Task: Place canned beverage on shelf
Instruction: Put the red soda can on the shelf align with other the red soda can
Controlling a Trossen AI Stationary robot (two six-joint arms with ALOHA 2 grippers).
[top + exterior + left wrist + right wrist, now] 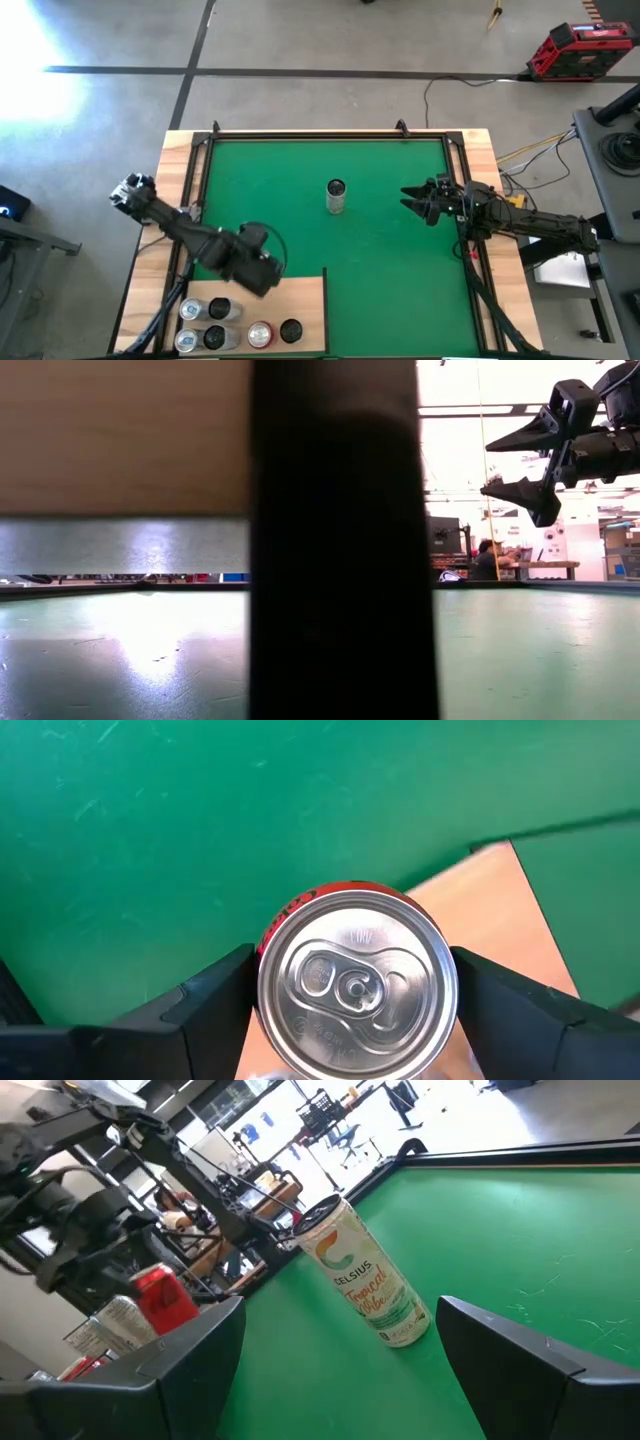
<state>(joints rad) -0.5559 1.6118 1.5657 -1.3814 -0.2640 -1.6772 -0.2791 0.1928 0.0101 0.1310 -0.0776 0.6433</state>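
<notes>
Green mat (390, 260): my left gripper (350, 995) clasps a red can (355, 985) above the shelf (305, 300), six cans there; right gripper (418, 200) gapes empty beside the white can (336, 196).

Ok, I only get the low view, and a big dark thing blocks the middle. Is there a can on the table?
Observer: Yes, a white Celsius can stands upright in the middle of the green mat.
Operator: Is somebody holding it?
Observer: No. The right gripper is open beside it, not touching.
Operator: What's the other arm doing?
Observer: The left gripper grips a red can over the shelf.
</notes>
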